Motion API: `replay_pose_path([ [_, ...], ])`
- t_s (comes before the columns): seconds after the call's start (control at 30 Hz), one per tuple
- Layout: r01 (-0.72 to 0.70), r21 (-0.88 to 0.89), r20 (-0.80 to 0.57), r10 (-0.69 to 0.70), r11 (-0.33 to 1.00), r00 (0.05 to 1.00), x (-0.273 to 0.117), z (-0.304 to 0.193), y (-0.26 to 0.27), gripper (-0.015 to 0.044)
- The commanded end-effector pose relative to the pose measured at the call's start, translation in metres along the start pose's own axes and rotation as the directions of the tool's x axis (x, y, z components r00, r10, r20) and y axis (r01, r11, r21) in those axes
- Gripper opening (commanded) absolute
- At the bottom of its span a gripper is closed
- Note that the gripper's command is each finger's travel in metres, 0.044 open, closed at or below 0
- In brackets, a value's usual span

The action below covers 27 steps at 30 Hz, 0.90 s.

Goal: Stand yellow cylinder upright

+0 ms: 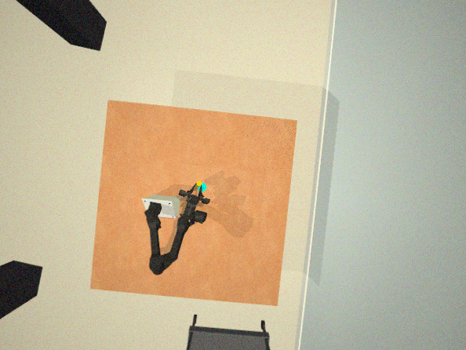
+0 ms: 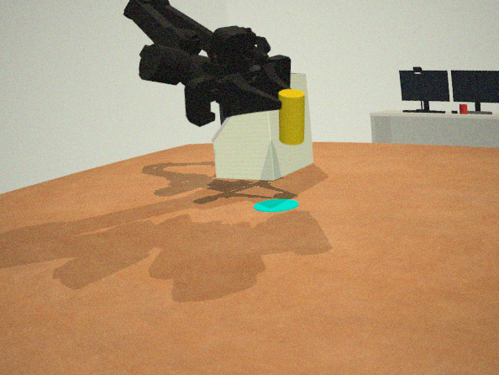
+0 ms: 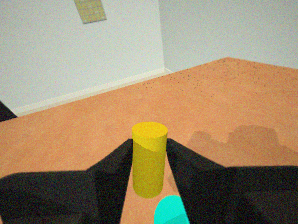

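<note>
- Centre-right of the exterior view: the yellow cylinder [image 2: 291,117] hangs upright in the air, well above the counter [image 2: 378,252], clamped in my gripper [image 2: 275,98].
- Gripper state: partly closed and stopped on the cylinder. In the wrist view the two dark fingers press its sides, with its flat top showing above them.
- Handling, my read: a rigid, smooth-walled piece, likely light for its bulk. The round, slick-looking side gives the flat pads little contact, so it could twist or slide if jolted. Not fragile by the look of it.
- Hold point: the fingers sit on the upper half, leaving the lower end free. That suits a set-down, since the base can meet the counter before the fingers do.
- Target: the cyan circle [image 2: 275,205] lies flat on the counter, below the cylinder and slightly left of it in the exterior view. In the wrist view it peeks in at the bottom edge, just right of the cylinder's base.
- Arm pose: the forearm slopes down from the upper left of the exterior frame, wrist bent so the fingers reach forward and down, in front of the pale base block [image 2: 252,147].
- From the top view the cylinder and circle nearly overlap at mid-frame.
</note>
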<state>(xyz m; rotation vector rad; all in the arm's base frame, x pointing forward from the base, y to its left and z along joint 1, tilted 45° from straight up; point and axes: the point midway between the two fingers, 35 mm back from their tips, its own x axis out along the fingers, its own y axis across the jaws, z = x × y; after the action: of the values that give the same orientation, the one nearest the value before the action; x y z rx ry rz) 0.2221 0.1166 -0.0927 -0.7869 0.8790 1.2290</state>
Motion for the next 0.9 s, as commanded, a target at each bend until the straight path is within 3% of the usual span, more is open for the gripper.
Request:
replay_pose_path([
  [0.0,0.014,-0.016,0.029,-0.013,1.000,0.999,-0.003,0.001,0.000,0.0105],
  [0.87,0.114,-0.103,0.191,-0.093,0.988,0.977,-0.021,0.006,0.000,0.0105],
])
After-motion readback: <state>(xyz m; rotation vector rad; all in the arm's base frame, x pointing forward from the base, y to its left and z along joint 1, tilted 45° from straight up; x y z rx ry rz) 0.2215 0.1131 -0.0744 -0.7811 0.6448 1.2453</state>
